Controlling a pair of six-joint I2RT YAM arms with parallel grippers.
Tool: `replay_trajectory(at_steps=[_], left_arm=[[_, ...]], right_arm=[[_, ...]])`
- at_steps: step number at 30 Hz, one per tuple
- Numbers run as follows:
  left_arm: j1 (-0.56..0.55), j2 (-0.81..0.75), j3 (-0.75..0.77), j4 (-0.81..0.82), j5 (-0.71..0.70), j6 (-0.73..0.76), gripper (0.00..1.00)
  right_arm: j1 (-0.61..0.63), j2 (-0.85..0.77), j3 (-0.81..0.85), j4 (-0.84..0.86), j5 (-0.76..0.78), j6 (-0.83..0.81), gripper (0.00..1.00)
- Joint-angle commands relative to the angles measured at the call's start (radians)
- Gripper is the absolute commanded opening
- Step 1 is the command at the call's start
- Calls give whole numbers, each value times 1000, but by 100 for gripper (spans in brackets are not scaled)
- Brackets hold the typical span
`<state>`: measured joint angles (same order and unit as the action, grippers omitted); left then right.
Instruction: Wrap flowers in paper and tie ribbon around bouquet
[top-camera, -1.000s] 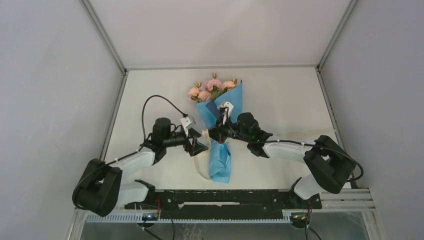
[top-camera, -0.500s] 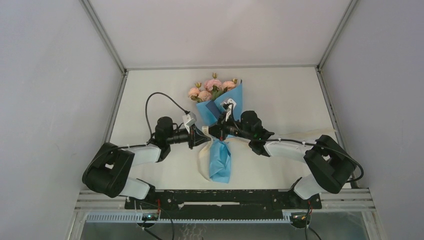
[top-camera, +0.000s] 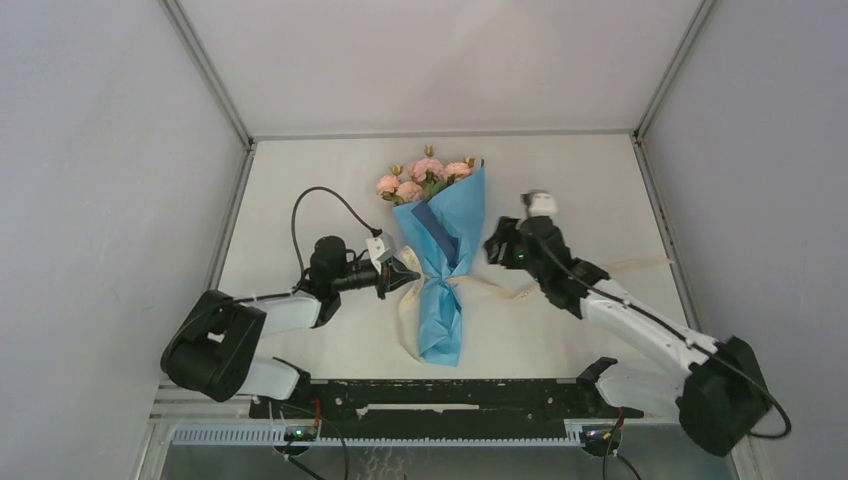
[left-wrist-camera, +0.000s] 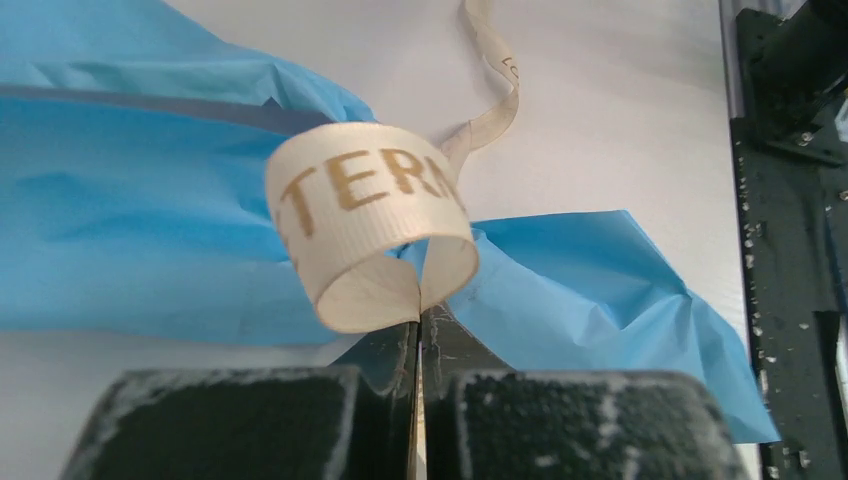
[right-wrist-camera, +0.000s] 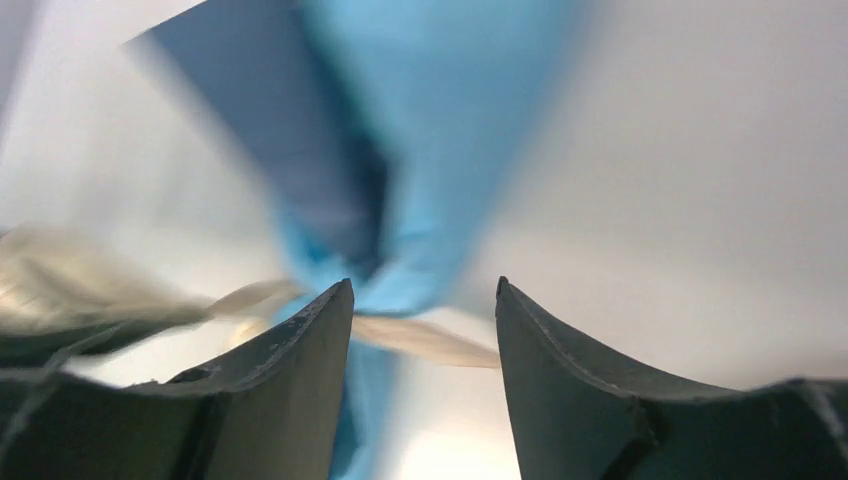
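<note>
One bouquet (top-camera: 440, 300) lies along the middle of the pale table (top-camera: 300, 180), its wide end away from the arms. Its light blue paper (top-camera: 455, 215) forms the cone, with a fold of the dark navy face showing near the top. The cone holds the flowers (top-camera: 425, 178): four pink blooms can be made out among green leaves at the open end, the stems hidden inside. One cream ribbon (top-camera: 404, 318) crosses the cone's pinched waist, trails right across the table and loops down on the left beside the paper's lower end. The left gripper (top-camera: 404, 276) sits just left of the waist, jaws pressed together on a curl of the ribbon bearing gold letters; in the left wrist view that curl covers part of the paper. The right gripper (top-camera: 493, 250) hangs right of the cone, apart from it, jaws spread and empty; its wrist view is blurred. A black cable (top-camera: 320, 195) arches over the left arm, and one dark rail (top-camera: 450, 395) runs along the near edge
</note>
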<state>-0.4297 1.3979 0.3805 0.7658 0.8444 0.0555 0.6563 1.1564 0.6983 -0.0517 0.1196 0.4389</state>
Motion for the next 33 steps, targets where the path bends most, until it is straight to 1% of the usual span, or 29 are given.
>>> replay_trajectory(at_steps=[1,2,3,6,9,12,14,18,21,24,25,26,29,30,31,33], left_arm=[[-21,-50,-18,0,3,195,0],[-27,-53,-18,-5,-17,215,0],[-32,-56,-17,-6,-47,224,0],[-40,-72,-18,-14,-79,227,0],[-46,-86,-23,-26,-83,206,0],[-52,-100,-28,-25,-89,205,0],[-56,-108,-31,-26,-96,209,0],[-56,-117,-31,-52,-109,224,0],[-58,-119,-30,-71,-112,233,0],[-62,-125,-27,-80,-108,246,0],[-63,-124,-26,-80,-109,247,0],[-64,-123,-24,-80,-108,247,0],[-64,-118,-22,-80,-111,248,0],[-65,-117,-21,-80,-110,250,0],[-66,-121,-21,-81,-106,256,0],[-68,-129,-29,-85,-100,288,0]], right_arm=[[-169,-135,-51,-458,433,263,65],[-207,-151,-73,-485,447,308,65],[-236,-162,-90,-489,427,318,66],[-262,-146,-103,-464,357,327,65],[-290,-67,-97,-439,262,330,63],[-365,23,-96,-372,147,319,62],[-374,83,-91,-306,81,303,61],[-379,199,-70,-236,21,289,60],[-383,264,-50,-214,-4,282,60],[-390,292,-42,-219,-18,271,58],[-393,292,-42,-222,-18,266,56],[-398,292,-42,-222,-24,262,50],[-425,270,-37,-223,-77,229,15],[-432,252,-31,-226,-74,214,4],[-435,228,-16,-230,-58,193,0],[-421,189,48,-230,-55,125,0]])
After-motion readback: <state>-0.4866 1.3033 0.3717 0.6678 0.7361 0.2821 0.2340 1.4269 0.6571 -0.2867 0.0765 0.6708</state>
